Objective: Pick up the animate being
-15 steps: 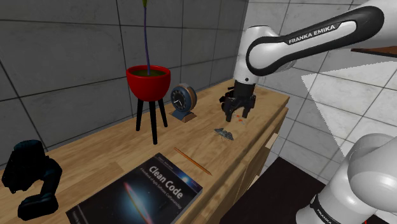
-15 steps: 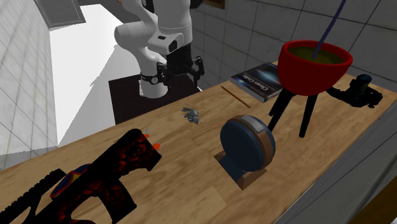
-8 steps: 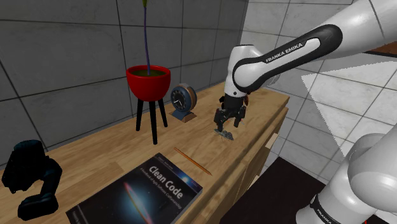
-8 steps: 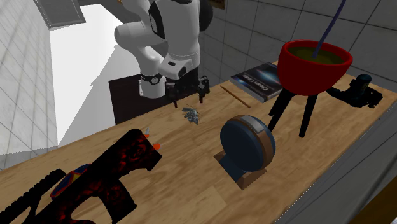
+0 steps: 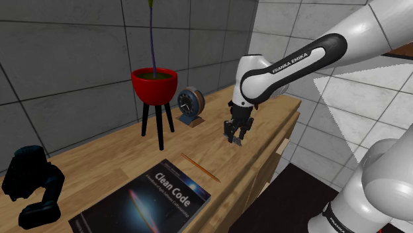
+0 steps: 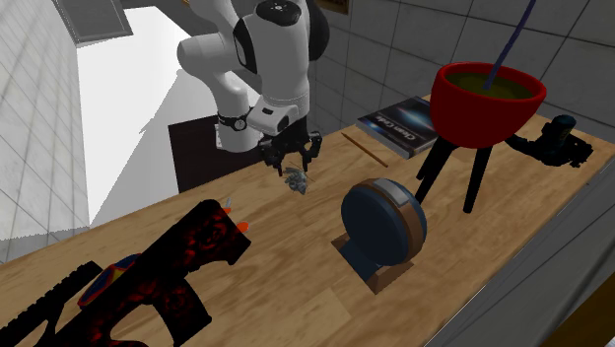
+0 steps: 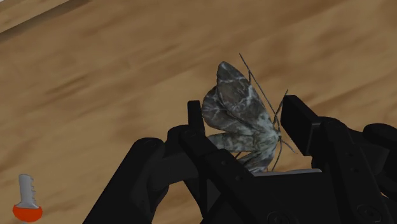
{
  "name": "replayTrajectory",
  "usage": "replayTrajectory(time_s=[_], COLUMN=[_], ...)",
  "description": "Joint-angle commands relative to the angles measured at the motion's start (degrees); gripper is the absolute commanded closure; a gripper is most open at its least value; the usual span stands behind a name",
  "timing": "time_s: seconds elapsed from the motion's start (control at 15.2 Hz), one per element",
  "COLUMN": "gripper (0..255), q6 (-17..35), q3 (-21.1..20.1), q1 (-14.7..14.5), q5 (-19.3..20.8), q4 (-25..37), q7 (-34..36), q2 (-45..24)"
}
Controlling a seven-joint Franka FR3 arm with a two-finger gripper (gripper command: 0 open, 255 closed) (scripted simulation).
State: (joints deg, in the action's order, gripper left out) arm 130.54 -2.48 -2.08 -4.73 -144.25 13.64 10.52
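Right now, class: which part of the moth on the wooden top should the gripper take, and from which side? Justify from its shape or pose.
Probably the folded wings over the body of the moth, from straight above. It sits low on the wooden top, its wings drawn into a narrow shape, and the gripper straddles it with fingers open on either side.

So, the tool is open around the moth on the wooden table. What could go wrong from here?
1. The moth nearly fills the gap of the open tool, so a small sideways shift could put a finger down on a wing.
2. Its wings and antennae look thin. The closing tool might catch only a wing edge, and the moth could slip out on lifting.
3. The tool hangs low over the wooden table, and going lower might strike it.
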Motion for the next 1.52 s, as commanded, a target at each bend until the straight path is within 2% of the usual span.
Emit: replayTrajectory(time_s=[0.0,0.4,1.45], gripper=[255,255,255], q6=[0.1,0.0,-12.8], q3=[0.0,0.0,0.2], q1=[0.0,0.0,0.1], q5=[0.0,0.0,0.4], q4=[-0.1,0.0,6.3], q7=[0.0,0.0,0.7], q2=[-0.1,-0.1,6.5])
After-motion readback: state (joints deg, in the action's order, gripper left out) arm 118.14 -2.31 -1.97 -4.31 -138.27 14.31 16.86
